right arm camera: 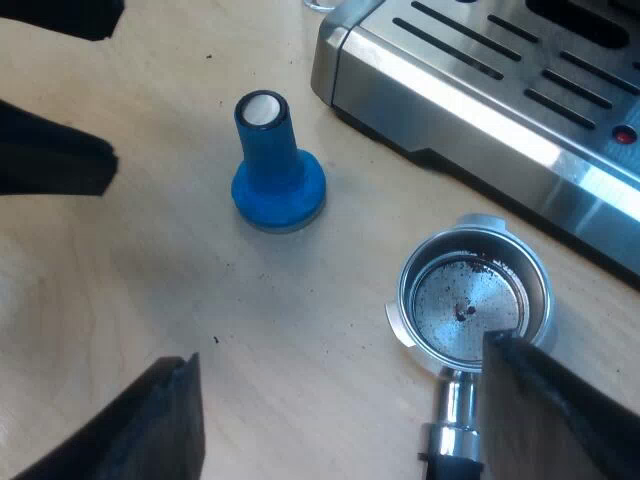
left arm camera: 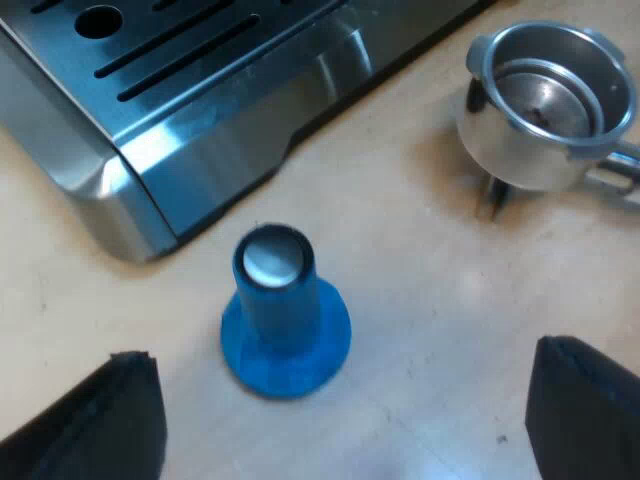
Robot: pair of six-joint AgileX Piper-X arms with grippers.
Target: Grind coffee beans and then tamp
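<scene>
A blue tamper [left arm camera: 285, 310] with a silver cap stands upright on the wooden table, just beyond my left gripper [left arm camera: 340, 425], which is open and empty. The metal holder [left arm camera: 550, 100] lies loose on the table beside the machine's base. In the right wrist view the holder's basket [right arm camera: 470, 300] faces up with a few dark coffee specks inside. My right gripper [right arm camera: 360, 420] hangs open above the table, with one finger [right arm camera: 555, 400] over the holder's neck. The tamper [right arm camera: 275, 165] stands farther off, near the dark shape of the left gripper [right arm camera: 50, 150].
The espresso machine's steel drip tray [left arm camera: 180, 70] with slotted grille sits close to the tamper and holder; its corner [right arm camera: 345, 50] juts toward the tamper. Bare wooden table [right arm camera: 200, 300] lies between tamper and holder.
</scene>
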